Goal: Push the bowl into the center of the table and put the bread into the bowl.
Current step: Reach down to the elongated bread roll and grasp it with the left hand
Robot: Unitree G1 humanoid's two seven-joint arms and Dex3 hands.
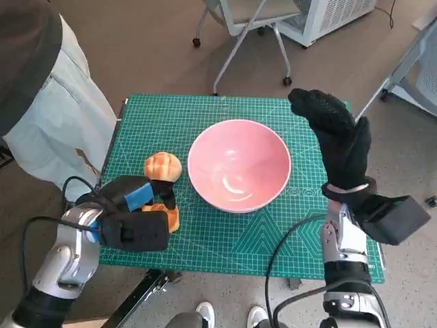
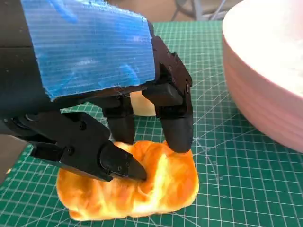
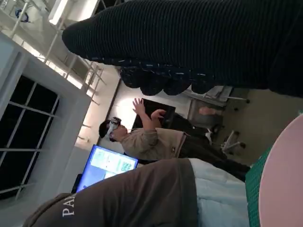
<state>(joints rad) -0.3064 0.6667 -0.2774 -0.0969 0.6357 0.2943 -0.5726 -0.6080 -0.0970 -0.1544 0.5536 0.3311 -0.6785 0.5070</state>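
1. The left hand (image 1: 140, 198), black with blue tape over its back, is down at the near-left part of the table. In the left wrist view its fingers (image 2: 175, 120) and thumb are closed around a golden bread (image 2: 137, 187) that lies on the green cutting mat (image 1: 225, 239). The fingertips press into the crust from above and the side, so this hand grips the bread.
2. The bread under that hand still touches the mat in the wrist view. In the head view only a small orange part of it (image 1: 171, 217) shows past the hand.
3. A second, round bread roll (image 1: 163, 166) sits on the mat just beyond the left hand, between it and the bowl.
4. The pink bowl (image 1: 239, 165) stands upright near the middle of the mat, right of both breads and apart from them. Its inside holds nothing.
5. The right hand (image 1: 338, 140), in the black knitted glove, is raised above the table's right side, just beside the bowl's right rim. Its fingers are stretched out and it holds nothing. It does not touch the bowl.
6. The table (image 1: 123, 109) is covered by the mat.
7. A person in pale trousers (image 1: 54, 130) stands at the table's left, and a wheeled chair base (image 1: 239, 48) is on the floor beyond the far edge.
8. The right wrist view shows a standing person (image 3: 142, 139) by a lit screen (image 3: 109, 165).
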